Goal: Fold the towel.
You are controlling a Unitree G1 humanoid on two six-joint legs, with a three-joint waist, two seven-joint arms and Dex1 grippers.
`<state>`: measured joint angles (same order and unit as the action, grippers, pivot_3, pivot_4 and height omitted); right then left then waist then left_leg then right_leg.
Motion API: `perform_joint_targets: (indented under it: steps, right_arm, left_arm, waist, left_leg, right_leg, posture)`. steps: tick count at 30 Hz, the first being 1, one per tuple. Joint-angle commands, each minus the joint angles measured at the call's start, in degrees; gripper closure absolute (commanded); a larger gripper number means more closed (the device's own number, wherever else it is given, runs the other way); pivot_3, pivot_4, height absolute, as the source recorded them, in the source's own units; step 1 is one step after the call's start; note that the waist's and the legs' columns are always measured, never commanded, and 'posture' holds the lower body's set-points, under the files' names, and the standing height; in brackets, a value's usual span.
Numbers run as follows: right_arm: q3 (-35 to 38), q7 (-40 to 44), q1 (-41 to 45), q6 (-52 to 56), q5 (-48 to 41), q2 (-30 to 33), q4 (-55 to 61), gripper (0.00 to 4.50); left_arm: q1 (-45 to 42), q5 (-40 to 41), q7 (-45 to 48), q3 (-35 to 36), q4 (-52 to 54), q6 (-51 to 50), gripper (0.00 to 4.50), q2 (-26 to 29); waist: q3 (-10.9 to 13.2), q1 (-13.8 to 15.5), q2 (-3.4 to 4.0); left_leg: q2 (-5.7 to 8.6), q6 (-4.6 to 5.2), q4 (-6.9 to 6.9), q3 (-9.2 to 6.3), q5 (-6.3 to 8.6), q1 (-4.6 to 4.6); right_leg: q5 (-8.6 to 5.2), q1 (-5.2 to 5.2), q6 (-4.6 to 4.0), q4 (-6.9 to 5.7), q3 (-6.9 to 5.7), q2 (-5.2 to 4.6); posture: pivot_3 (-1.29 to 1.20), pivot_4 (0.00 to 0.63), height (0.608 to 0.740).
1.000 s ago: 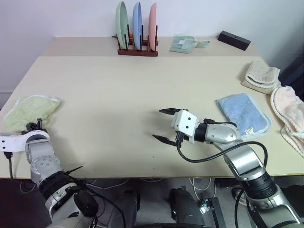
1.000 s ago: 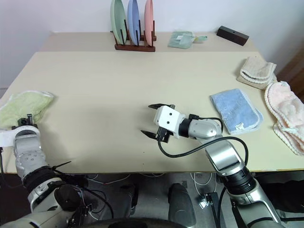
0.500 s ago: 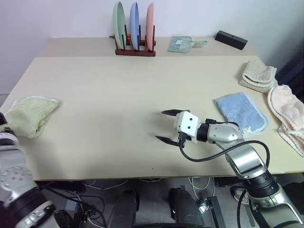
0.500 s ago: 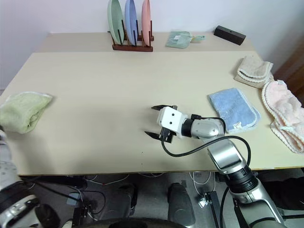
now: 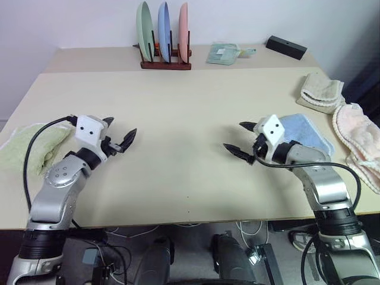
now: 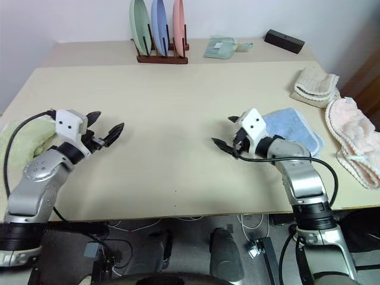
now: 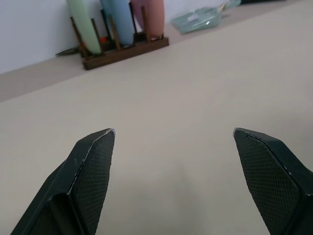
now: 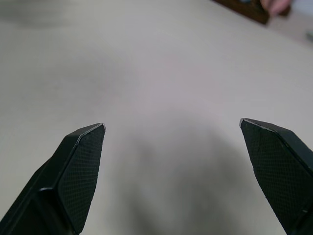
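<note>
- Head views, counter (image 5: 178,119): pale beige top, with a second strip of the same colour behind it against the wall.
- Towel (image 5: 37,147): light green, bunched, lying at the counter's left edge, partly behind the left arm and its black cable. Nothing grips it.
- Left gripper (image 5: 117,135): over bare counter just to the right of the towel, apart from it, pointing toward the middle of the counter; jaws spread wide, nothing between them.
- Right gripper (image 5: 238,139): over bare counter right of centre, pointing left toward the other gripper; jaws spread wide and empty.
- Blue towel (image 5: 307,132): flat, just behind the right gripper's white housing.
- Beige towel (image 5: 320,92): folded, near the right edge.
- Pink towel (image 5: 358,140): heaped at the right edge, just beside the beige one.
- Plate rack (image 5: 165,62): dark wood, on the back strip, holding a green, a blue and a pink plate on edge.
- Small pale green dustpan (image 5: 224,54): right of the rack.
- Black box (image 5: 285,47): further right on the back strip.
- Left wrist view: two black fingertips (image 7: 91,166) wide apart over bare counter; the plate rack (image 7: 124,49) with its three plates lies beyond.
- Right wrist view: two black fingertips (image 8: 82,164) wide apart above bare counter, nothing between them.
</note>
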<state>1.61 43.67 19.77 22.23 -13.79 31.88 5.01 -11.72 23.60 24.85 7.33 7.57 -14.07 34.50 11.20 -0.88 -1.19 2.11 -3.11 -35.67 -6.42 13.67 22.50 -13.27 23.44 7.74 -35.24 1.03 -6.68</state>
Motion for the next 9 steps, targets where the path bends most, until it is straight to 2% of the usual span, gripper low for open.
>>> perform_joint_targets:
  steps: [1,9]
  right_arm:
    - [4.1,-1.5,-2.3,2.9,-3.9,-0.2,5.0,0.00]
    - [6.2,-4.9,-4.4,4.6,-5.0,0.1,6.1,0.00]
  left_arm:
    - [-1.1,-1.0,3.2,-1.0,-0.7,1.2,0.55,-1.0]
    - [-1.3,-0.5,9.6,-1.5,-1.4,0.0,0.55,-1.7]
  waist:
    - [0.0,0.1,0.00]
    - [0.0,0.0,0.00]
  left_leg:
    - [0.01,0.00,0.00,0.01,0.00,0.01]
    - [0.02,0.00,-0.03,0.01,0.00,0.00]
  right_leg:
    - [0.00,-0.01,0.00,0.01,0.00,-0.01]
    - [0.00,-0.01,0.01,0.00,0.00,-0.02]
  posture:
    - [0.00,0.150,0.740]
    - [0.00,0.150,0.740]
